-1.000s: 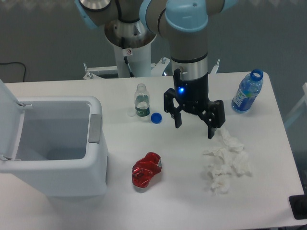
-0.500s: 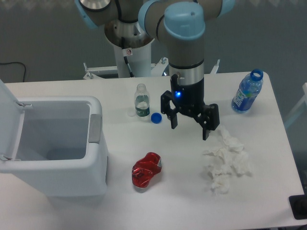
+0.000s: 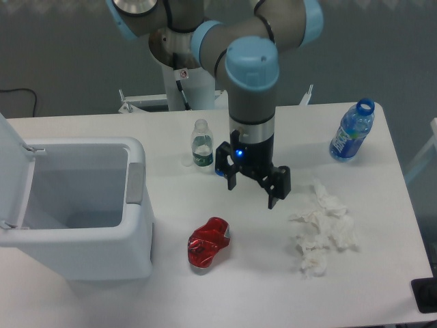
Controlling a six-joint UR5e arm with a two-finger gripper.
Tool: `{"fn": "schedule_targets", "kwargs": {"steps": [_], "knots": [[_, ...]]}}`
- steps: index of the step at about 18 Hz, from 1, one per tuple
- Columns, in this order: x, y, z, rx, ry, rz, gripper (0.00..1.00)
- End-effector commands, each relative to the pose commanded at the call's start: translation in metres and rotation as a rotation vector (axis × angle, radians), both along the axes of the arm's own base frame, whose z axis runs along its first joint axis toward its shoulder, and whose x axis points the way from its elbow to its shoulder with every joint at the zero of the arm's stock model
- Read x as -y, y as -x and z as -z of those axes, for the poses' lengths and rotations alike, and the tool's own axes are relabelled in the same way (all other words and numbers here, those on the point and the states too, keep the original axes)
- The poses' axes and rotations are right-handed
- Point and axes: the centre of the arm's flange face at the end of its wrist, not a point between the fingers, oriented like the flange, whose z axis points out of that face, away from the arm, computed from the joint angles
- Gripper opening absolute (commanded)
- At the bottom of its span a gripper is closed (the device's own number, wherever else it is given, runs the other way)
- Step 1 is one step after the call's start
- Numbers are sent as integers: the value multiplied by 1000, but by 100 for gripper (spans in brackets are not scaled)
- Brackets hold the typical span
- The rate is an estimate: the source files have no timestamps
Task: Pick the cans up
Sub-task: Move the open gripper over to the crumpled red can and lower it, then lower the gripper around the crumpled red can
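A crushed shiny red can (image 3: 208,242) lies on the white table, front of centre, just right of the bin. My gripper (image 3: 252,193) hangs above the table up and to the right of the can, clear of it. Its two black fingers are spread wide, with nothing between them. A blue light glows on its body.
An open white bin (image 3: 82,205) fills the left side. A small clear bottle with a green label (image 3: 201,144) stands behind the gripper, its blue cap partly hidden by a finger. A blue plastic bottle (image 3: 351,131) stands at the far right. Crumpled white tissue (image 3: 321,229) lies to the right.
The gripper has moved left and slightly toward the front, closer to the can, and now covers part of the blue cap. Its fingers stay spread. Nothing on the table has moved.
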Motion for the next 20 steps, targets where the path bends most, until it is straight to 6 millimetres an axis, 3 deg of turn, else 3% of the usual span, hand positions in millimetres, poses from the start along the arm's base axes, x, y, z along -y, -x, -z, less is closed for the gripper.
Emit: {"fn": "schedule_targets", "kwargs": {"steps": [7,20], "knots": [[-5,-3,50,117,15,-44,100],[-23,0,105,193,59,-42,100]]}}
